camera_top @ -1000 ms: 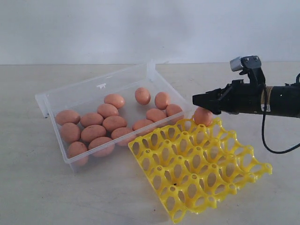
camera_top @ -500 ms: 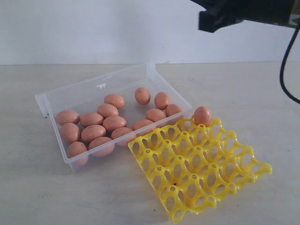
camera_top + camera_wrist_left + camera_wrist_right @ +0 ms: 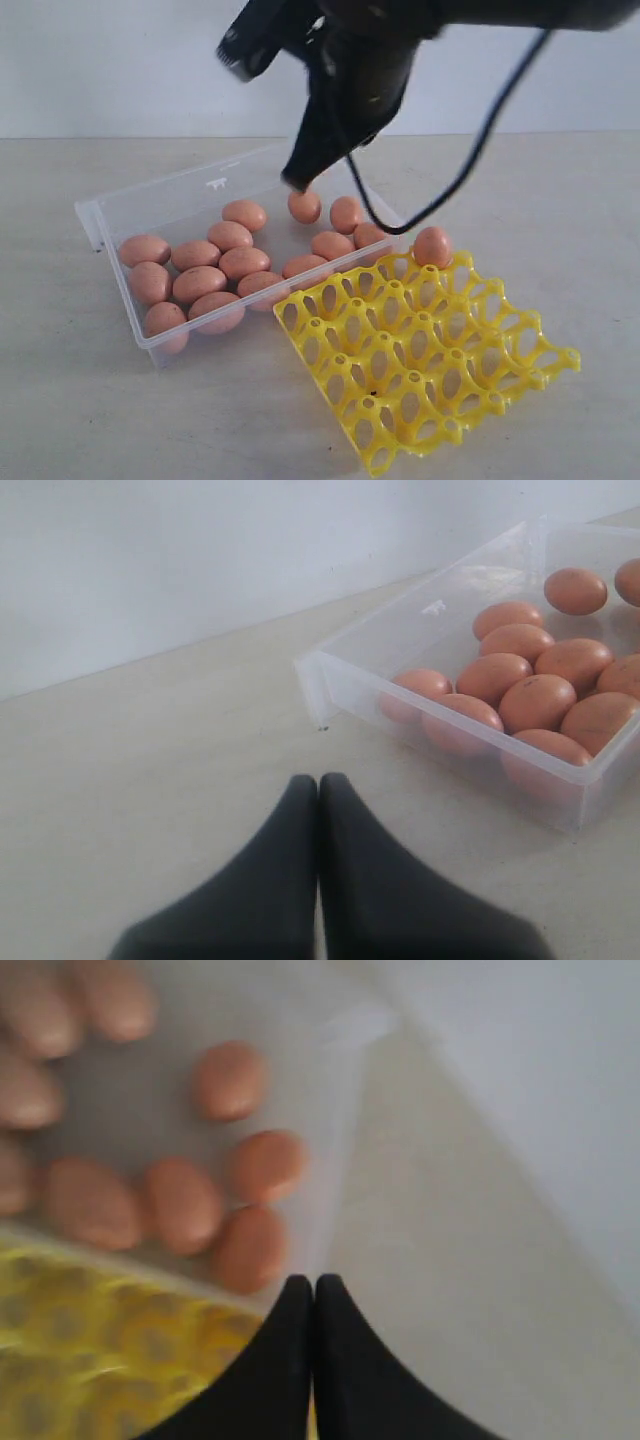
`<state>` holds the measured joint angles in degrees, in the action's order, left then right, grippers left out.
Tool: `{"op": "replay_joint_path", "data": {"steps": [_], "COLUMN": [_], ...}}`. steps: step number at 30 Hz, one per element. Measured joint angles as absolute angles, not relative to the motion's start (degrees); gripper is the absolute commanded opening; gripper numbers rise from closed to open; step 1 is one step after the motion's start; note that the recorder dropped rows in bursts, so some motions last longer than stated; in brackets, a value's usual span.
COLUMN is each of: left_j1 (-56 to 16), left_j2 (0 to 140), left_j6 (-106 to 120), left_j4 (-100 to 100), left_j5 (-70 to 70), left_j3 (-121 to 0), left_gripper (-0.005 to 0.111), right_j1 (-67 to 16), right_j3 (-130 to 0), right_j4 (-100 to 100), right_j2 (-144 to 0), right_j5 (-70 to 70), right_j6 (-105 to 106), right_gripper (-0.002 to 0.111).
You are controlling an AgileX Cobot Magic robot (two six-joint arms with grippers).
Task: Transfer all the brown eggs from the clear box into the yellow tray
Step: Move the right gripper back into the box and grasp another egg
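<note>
The right gripper (image 3: 297,181) is seen pressed shut with nothing between its fingers — it is swinging high over the near right part of the box (image 3: 118,212), by the tray. The left gripper (image 3: 319,782) is likewise closed and empty, hung over the table (image 3: 150,780) apart from the box's end wall. Most eggs (image 3: 230,236) are found loose in the box, bunched toward its near side. One egg (image 3: 432,246) is seated in the far corner cup of the tray (image 3: 520,345) — laid near right, close against the box
</note>
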<state>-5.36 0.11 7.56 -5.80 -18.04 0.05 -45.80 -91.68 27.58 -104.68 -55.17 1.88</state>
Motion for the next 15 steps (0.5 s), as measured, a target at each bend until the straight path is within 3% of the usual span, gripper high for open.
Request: {"op": "replay_joint_path", "data": {"steps": [3, 6, 13, 15], "left_j1": [-5.36, -5.36, -5.36, -5.36], "left_j2": [0.11, 0.11, 0.11, 0.11], "left_j6": [7.56, 7.56, 7.56, 7.56], "left_j4": [-5.8, -5.8, -5.8, -5.8], "left_j5": [-18.04, -18.04, -18.04, -18.04], "left_j3": [0.05, 0.05, 0.05, 0.05], "left_gripper": [-0.004, -0.004, -0.004, -0.004], "right_j1": [-45.46, -45.46, -45.47, -45.36], "right_j3": [-105.07, -113.44, -118.15, -118.15], "right_j4": [2.96, -8.36, -9.07, -7.67], "right_j2": [-113.23, -119.4, -127.45, -129.76], "right_j5": [-65.52, -67.28, -60.16, -60.02], "right_j6": [19.69, 28.78, 41.81, 44.16], "right_gripper": [0.0, 0.003, 0.057, 0.063]}}
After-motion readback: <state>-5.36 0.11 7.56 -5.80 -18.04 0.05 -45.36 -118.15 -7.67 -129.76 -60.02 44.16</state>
